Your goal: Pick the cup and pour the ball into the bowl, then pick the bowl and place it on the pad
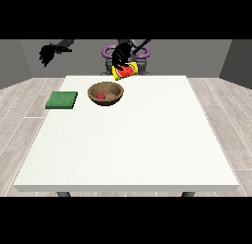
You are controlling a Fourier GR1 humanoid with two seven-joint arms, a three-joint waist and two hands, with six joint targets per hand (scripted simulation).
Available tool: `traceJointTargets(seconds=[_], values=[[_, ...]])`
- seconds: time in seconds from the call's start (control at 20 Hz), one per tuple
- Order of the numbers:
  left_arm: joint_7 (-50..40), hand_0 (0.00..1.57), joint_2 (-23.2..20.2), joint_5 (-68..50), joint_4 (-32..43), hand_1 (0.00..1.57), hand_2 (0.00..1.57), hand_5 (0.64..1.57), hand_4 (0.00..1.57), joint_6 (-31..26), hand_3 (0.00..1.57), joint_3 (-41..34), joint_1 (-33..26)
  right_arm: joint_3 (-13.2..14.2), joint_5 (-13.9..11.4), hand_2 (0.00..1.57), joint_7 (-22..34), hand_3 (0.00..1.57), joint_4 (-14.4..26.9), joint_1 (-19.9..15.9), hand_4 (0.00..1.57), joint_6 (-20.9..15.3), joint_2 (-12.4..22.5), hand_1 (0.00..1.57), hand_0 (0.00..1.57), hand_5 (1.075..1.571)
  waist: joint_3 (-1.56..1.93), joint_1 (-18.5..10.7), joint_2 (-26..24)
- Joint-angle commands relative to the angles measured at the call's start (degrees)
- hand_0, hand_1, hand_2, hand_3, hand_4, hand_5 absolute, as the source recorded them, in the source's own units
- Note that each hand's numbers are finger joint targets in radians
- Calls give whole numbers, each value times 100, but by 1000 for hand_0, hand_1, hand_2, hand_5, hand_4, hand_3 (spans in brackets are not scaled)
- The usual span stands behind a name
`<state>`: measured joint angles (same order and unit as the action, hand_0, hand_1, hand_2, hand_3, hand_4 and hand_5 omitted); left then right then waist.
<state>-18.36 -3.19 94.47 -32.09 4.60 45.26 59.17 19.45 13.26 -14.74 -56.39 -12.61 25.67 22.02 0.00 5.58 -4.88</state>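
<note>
A yellow cup (124,71) with a red watermelon print is held tipped onto its side, the print facing the camera, above the far edge of the table. The hand at the view's right (119,55) is curled round it from above. Just in front and to the left stands a brown wooden bowl (106,94) with a small red ball (101,96) lying inside. A green pad (62,100) lies flat near the table's left edge, left of the bowl. The hand at the view's left (47,53) hangs raised beyond the table's far left corner, holding nothing; its fingers droop downward.
The white table (133,139) stretches wide towards the camera in front of the bowl and pad. The robot's body with purple rings (108,52) stands behind the far edge.
</note>
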Motion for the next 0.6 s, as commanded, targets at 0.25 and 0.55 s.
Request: traceJointTargets(seconds=[0.25, 0.55], values=[[-426, 1236, -17, -2666, -1060, 1236, 1543, 1196, 1513, 1778, 1425, -2739, -1022, 95, 45, 0, -6, 0, -109, 393, 0, -270, -218, 0, 0, 1567, -68, -508, -25], [301, 0, 311, -5337, -2001, 0, 0, 1561, 419, 2557, 0, -3924, -1972, -98, 17, 0, 6, 0, -310, 39, 354, -477, -579, 0, 0, 1567, -160, -384, 783]])
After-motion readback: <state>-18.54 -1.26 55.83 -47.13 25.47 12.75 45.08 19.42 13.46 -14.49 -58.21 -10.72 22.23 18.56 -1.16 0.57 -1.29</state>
